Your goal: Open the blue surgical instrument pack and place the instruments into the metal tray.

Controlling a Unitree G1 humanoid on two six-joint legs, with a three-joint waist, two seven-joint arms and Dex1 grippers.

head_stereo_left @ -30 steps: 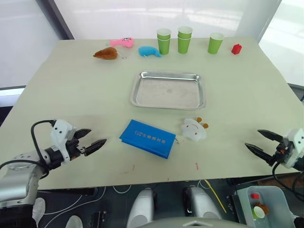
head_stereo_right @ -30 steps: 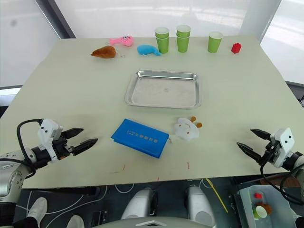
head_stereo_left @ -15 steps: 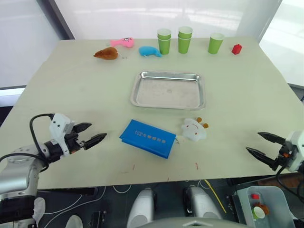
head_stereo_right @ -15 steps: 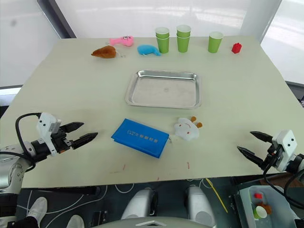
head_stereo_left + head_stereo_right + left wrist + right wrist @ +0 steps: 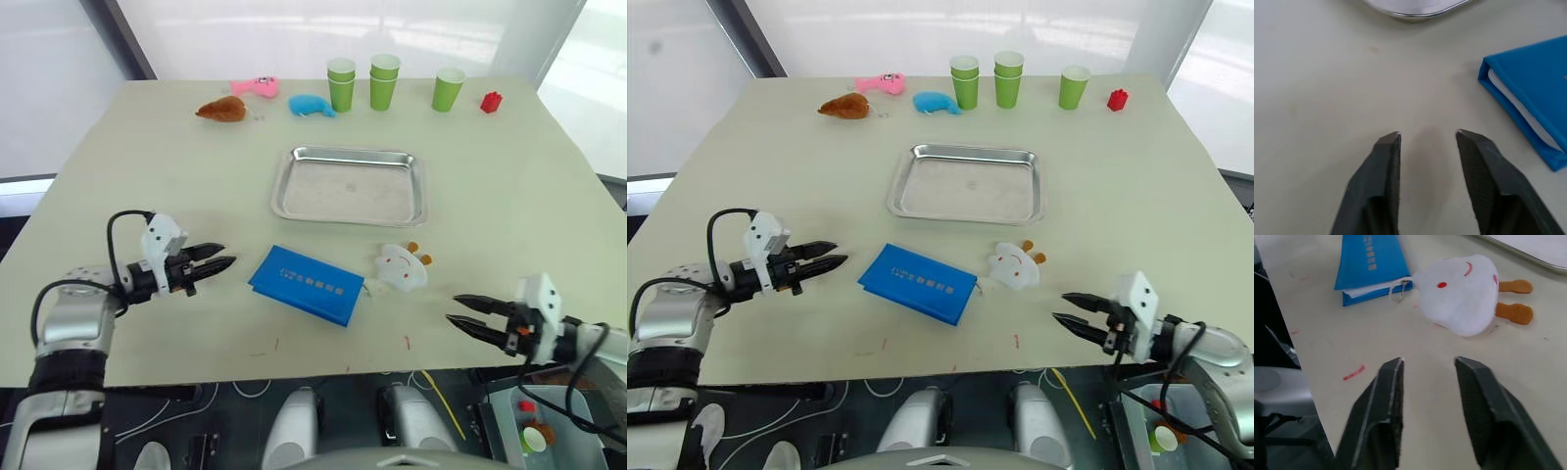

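Note:
The blue surgical instrument pack (image 5: 307, 284) lies closed and flat on the table, near its front edge. The instruments are hidden. Behind the pack sits the metal tray (image 5: 349, 153), with nothing in it. My left gripper (image 5: 227, 262) hovers low just left of the pack, pointing at it, open by a narrow gap with nothing between its fingers (image 5: 1388, 161). My right gripper (image 5: 456, 321) is at the front right, pointing left towards a white plush toy (image 5: 1462, 293) and the pack (image 5: 1371, 264). It too is narrowly open and holds nothing.
The white plush toy (image 5: 400, 266) with orange feet lies just right of the pack. Along the far edge stand three green cup stacks (image 5: 383, 80), a red block (image 5: 491, 101), a blue plush (image 5: 311, 105), a pink toy (image 5: 253, 87) and a brown toy (image 5: 221, 110).
Both arms have swung inward towards the pack, the left one rightward and the right one leftward. The jaws of both grippers have narrowed from wide open to a small gap.

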